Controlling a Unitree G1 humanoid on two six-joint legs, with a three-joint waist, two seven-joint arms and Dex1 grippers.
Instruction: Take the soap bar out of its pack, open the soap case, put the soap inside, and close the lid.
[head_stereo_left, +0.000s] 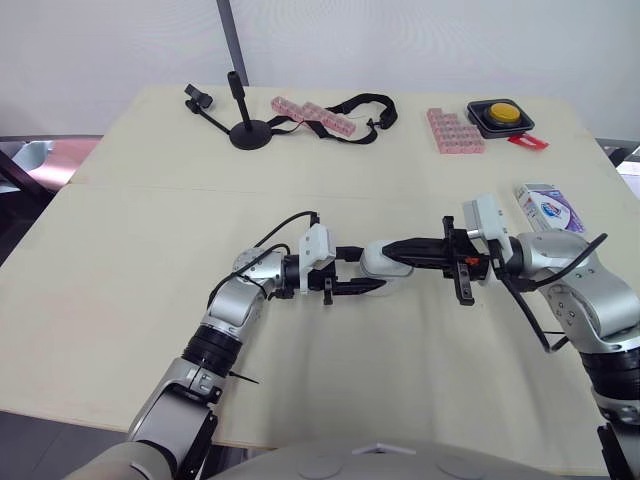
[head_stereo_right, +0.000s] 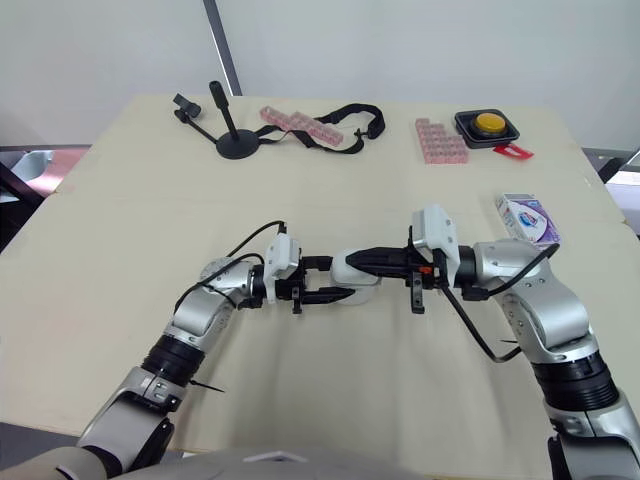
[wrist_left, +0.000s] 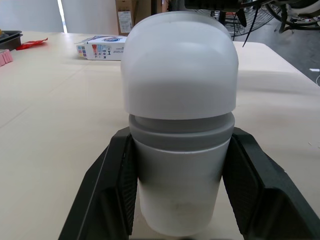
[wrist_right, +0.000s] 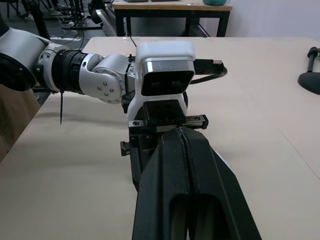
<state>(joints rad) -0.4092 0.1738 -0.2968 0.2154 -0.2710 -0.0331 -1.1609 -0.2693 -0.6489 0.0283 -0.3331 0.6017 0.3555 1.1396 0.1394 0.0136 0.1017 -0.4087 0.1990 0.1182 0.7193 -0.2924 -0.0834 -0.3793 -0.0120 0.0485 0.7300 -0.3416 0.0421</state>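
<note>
The white soap case (head_stereo_left: 383, 262) with its domed lid (wrist_left: 179, 60) and grey rim is upright just above the middle of the table, held between my two arms. My left gripper (head_stereo_left: 352, 270) is shut on the case's body, one black finger (wrist_left: 107, 185) on each side. From the right, my right gripper (head_stereo_left: 403, 250) reaches in with its fingers (wrist_right: 172, 165) pressed together, tips lying over the lid end. Whether they pinch the lid's edge is hidden. The soap pack (head_stereo_left: 545, 208), a white and purple box, lies flat at the table's right edge, beyond the right arm.
At the far side stand a black stand with a clip arm (head_stereo_left: 248, 130), a black strap (head_stereo_left: 365, 112), two pink compartment boxes (head_stereo_left: 313, 114) (head_stereo_left: 455, 130), a yellow button in a black housing (head_stereo_left: 500, 116) and a small red piece (head_stereo_left: 528, 142).
</note>
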